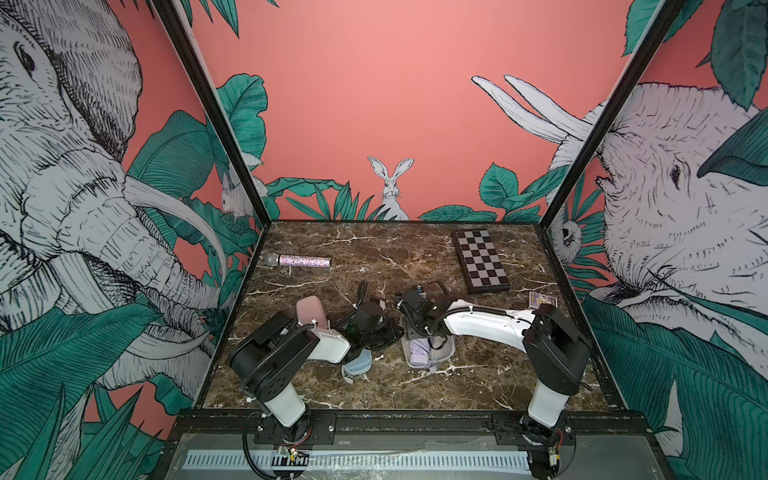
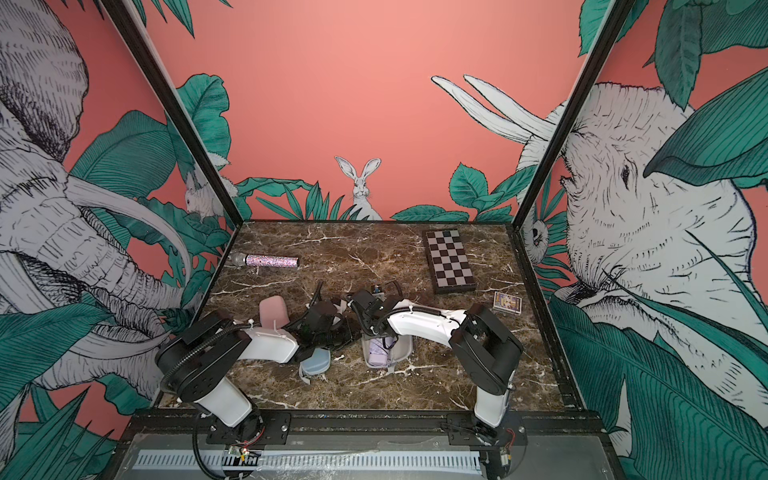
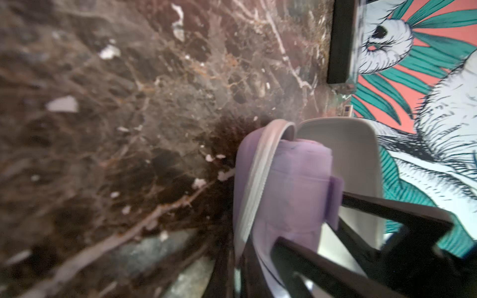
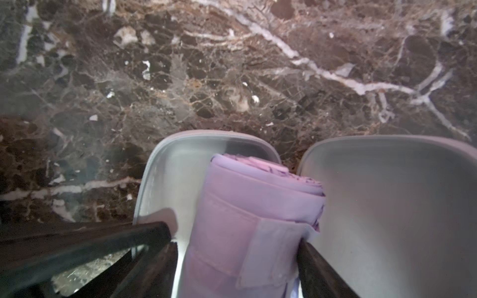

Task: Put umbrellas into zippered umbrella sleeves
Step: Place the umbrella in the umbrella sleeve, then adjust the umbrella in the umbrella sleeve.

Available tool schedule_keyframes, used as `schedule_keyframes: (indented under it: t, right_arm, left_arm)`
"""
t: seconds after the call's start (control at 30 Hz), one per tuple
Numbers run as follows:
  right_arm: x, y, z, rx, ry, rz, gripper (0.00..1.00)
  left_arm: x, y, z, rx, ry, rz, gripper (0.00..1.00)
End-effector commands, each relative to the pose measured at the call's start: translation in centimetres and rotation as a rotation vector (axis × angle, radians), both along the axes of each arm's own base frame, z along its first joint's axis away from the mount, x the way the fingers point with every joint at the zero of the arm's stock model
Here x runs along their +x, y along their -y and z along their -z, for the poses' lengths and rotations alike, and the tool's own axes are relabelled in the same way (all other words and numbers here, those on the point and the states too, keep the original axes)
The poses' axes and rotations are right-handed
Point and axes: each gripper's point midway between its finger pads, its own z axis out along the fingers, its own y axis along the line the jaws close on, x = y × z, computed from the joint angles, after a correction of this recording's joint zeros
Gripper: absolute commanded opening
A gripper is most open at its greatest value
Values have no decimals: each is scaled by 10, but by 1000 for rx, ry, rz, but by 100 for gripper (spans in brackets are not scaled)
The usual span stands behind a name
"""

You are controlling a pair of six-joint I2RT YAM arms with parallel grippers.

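On the desk (image 4: 232, 77), lilac umbrella (image 4: 253, 206) lay in its open sleeve (image 4: 387, 206). Robot's right hand (image 4: 233, 236) straddled it, released; left hand (image 3: 309, 222) unclear.

No legible txt in any view.
Only printed item: card box (image 1: 538, 300) on table (image 1: 415, 257) nr right wall, just beside board (image 1: 481, 262). Blue/yellow artwork on top, too small to read in both top views; same for box (image 2: 507, 301). Board has checks only. Umbrella (image 4: 247, 219) & case (image 4: 387, 206) seen close-up in wrist views: plain, partly blurry, no label readable.
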Motion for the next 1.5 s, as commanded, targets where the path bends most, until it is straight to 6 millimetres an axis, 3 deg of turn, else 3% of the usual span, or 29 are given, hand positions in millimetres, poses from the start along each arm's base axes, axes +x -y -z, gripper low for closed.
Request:
schedule_keyframes:
  t: [0.0, 0.13, 0.23, 0.33, 0.5, 0.67, 0.77, 0.87, 1.07, 1.2, 1.27, 1.37, 1.47]
  right_arm:
    - [-4, -12, -34, 106, -14, 1, 75]
    - [2, 5, -49, 159, -7, 37, 74]
    - [8, 25, -39, 154, -32, 90, 76]
    - [16, 21, -30, 217, -55, 136, 76]
    - [33, 12, -13, 266, -68, 209, 78]
    - [28, 4, 4, 302, -119, 219, 77]
    - [31, 1, -2, 356, -84, 224, 69]
    - [33, -4, -6, 354, -84, 189, 61]
    - [21, -20, 5, 329, -138, 113, 49]
    - [12, -17, 20, 279, -173, 95, 51]
    - [12, -13, 18, 242, -167, 66, 58]
    - [17, 3, 3, 147, -130, 46, 69]
    - [27, 17, -22, 148, -65, 60, 73]
  left_arm:
    - [9, 5, -36, -61, 80, 6, 18]
    - [12, -13, -41, -53, 87, -15, 22]
    - [12, -21, -41, -36, 91, -17, 27]
    - [7, -21, -33, -38, 74, -4, 27]
    - [2, -30, 2, 21, 18, -18, 14]
    - [3, -32, -1, 20, 25, -22, 16]
    - [5, -34, -1, 53, 42, -13, 16]
    - [5, -27, 11, 35, 12, 8, 13]
    - [13, -12, 19, -28, -11, 9, 7]
    - [16, -14, 14, -3, 14, 14, 7]
    - [16, -15, 13, 6, 19, 15, 7]
    - [15, -17, 13, 10, 17, 13, 7]
    - [14, -19, 15, 18, 12, 11, 7]
